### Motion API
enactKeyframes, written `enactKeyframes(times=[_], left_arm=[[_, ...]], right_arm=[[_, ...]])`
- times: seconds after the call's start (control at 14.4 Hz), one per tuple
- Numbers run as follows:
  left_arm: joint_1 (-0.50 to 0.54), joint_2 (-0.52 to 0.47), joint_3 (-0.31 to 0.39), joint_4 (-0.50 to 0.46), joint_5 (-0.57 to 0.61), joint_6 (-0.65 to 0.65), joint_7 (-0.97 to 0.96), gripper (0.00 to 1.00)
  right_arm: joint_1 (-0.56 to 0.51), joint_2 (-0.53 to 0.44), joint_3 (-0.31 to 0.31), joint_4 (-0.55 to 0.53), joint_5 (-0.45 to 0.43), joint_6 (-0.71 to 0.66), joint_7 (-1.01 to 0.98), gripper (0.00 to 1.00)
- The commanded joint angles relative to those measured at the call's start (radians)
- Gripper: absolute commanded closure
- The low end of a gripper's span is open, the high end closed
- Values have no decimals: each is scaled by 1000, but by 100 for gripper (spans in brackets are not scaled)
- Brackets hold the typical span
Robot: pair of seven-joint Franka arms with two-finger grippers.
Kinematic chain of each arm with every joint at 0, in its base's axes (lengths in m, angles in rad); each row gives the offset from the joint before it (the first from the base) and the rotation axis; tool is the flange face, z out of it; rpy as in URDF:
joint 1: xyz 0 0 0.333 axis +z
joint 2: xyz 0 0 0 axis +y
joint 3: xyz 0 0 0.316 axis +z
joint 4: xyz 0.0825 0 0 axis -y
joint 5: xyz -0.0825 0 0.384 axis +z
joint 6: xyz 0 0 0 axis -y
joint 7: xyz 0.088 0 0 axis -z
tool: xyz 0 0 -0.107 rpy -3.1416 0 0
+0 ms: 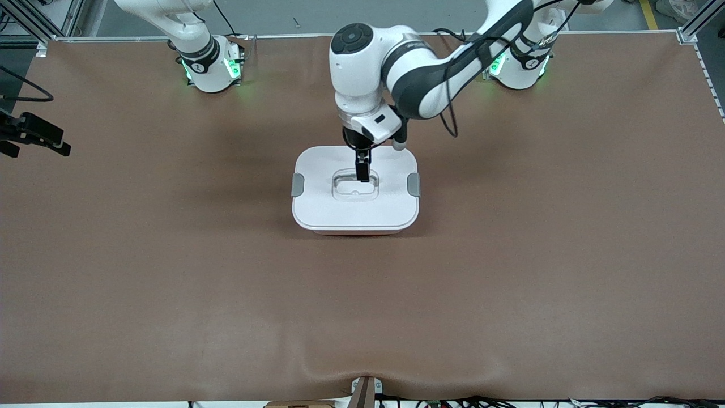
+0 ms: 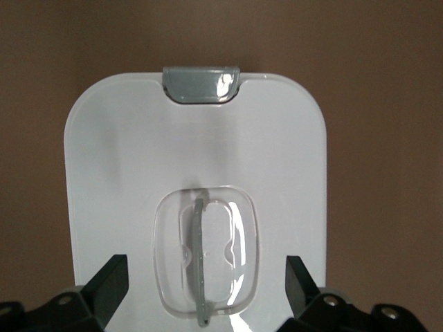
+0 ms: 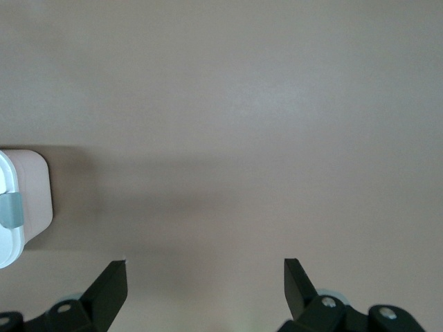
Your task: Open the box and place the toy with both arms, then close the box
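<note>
Plastic, smooth and glossy, makes up the box [image 1: 355, 195], which sits shut at the middle of the brown worktop [image 1: 170, 272], its white lid [image 2: 194, 166] on top of a pale pink tub. It looks stiff and fairly light, and its shiny lid would likely slip under bare pads, so pinching a flat face seems a poor choice. The better holds are the clear recessed handle [image 2: 205, 259] in the lid's centre, which has a thin grey bar to close on, and the grey side clips [image 1: 297, 185], one toward each arm's end of the box.

Directly over that handle hangs the left tool [image 1: 362, 170], its fingers [image 2: 107, 287] spread wide on either side of the recess and holding nothing. The right tool [image 3: 206, 290] is also spread wide and empty, over bare worktop toward the right arm's end, with a corner of the box at the edge of its wrist view; that arm waits. No toy is visible, so I cannot tell whether it is inside.
</note>
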State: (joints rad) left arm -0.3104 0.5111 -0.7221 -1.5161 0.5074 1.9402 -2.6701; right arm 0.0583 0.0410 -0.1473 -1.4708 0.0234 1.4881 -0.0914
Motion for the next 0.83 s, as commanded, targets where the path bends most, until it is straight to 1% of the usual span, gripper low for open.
enactKeyframes(times=[0.0, 0.14, 0.35, 0.49, 0.63, 0.76], left_arm=[[82, -48, -14, 56, -98, -90, 160, 0], [149, -84, -14, 65, -153, -113, 296, 0], [255, -127, -14, 63, -222, -139, 551, 0], [290, -131, -13, 63, -230, -155, 686, 0], [339, -138, -11, 63, -230, -176, 838, 0], [393, -138, -14, 65, -245, -220, 1034, 0]], right_arm=[[-11, 33, 0, 76, -2, -19, -5, 0], [-6, 30, 0, 79, -3, -19, -8, 0], [-3, 16, -1, 75, -5, -34, -8, 0], [-18, 17, 6, 73, 1, -45, -7, 0], [-66, 19, 58, 75, 4, -46, -7, 0], [-87, 19, 69, 76, 4, -46, -8, 0]])
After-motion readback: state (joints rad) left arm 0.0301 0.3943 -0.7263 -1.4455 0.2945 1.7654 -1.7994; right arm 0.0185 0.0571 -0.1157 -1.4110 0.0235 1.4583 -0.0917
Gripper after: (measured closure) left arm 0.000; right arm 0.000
